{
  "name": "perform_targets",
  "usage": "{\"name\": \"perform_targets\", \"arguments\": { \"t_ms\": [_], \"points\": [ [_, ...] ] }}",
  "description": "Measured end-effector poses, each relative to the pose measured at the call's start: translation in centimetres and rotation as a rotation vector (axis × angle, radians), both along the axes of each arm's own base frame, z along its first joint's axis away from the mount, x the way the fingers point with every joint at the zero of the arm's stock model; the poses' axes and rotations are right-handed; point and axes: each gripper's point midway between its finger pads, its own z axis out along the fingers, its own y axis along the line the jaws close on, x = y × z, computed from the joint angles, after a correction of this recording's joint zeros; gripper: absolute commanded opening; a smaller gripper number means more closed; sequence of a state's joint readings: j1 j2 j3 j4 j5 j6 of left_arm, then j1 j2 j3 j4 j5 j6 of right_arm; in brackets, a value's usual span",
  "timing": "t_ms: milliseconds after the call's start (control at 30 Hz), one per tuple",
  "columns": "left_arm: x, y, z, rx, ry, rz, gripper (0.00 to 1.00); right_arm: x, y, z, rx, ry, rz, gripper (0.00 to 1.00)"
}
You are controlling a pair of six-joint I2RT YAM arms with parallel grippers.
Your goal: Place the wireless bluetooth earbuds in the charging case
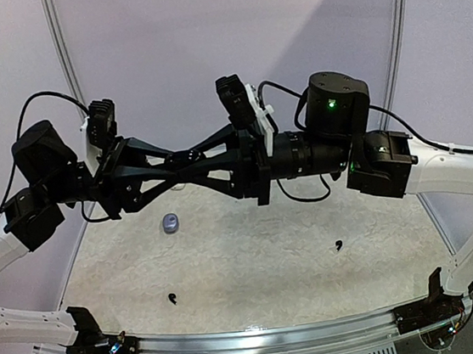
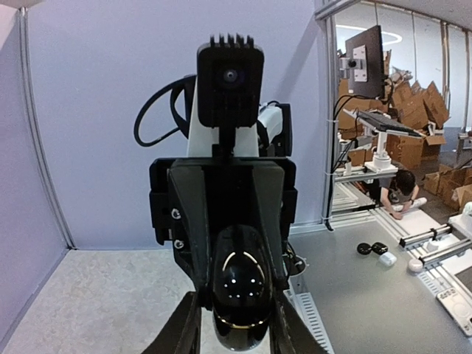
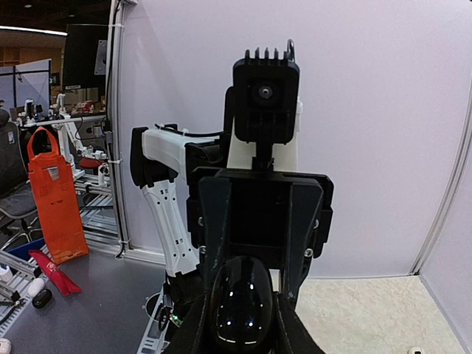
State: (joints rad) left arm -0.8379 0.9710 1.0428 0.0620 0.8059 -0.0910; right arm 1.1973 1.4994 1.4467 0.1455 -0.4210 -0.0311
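Glossy black oval charging case (image 2: 237, 284), lower centre, pinched by narrow-set right gripper (image 3: 241, 335) and, apparently, left gripper (image 2: 236, 339); opposed pulls could drop it.

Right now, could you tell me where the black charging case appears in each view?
Top external: black charging case at centre, held mid-air, mostly hidden.
Left wrist: case at bottom centre, large and glossy.
Right wrist: case at bottom centre, likewise.
Shared landmark: speckled tabletop, below it in every view.
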Motion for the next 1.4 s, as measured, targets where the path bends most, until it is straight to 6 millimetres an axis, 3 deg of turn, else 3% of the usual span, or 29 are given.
{"name": "perform_targets", "arguments": {
  "t_ms": [100, 200, 733, 1233, 1400],
  "points": [
    [0.2, 0.0, 0.3, -0.015, -0.011, 0.011, 0.29, 0.2, 0.0, 0.2, 0.008, 0.002, -0.011, 0.00],
    [0.4, 0.0, 0.5, -0.023, -0.005, 0.025, 0.42, 0.4, 0.0, 0.5, 0.020, 0.000, -0.024, 0.00],
    [0.4, -0.2, -0.6, -0.002, 0.010, 0.015, 0.40, 0.9, -0.2, 1.9, 0.051, -0.010, -0.056, 0.00],
    [1.2, -0.6, -1.5, 0.025, 0.040, 0.037, 0.29, 1.6, 0.1, 0.7, 0.006, 0.006, -0.089, 0.00],
    [1.4, -0.7, -1.9, 0.041, 0.050, 0.048, 0.19, 1.7, 0.3, 0.1, -0.024, 0.015, -0.093, 0.00]
  ]
}}
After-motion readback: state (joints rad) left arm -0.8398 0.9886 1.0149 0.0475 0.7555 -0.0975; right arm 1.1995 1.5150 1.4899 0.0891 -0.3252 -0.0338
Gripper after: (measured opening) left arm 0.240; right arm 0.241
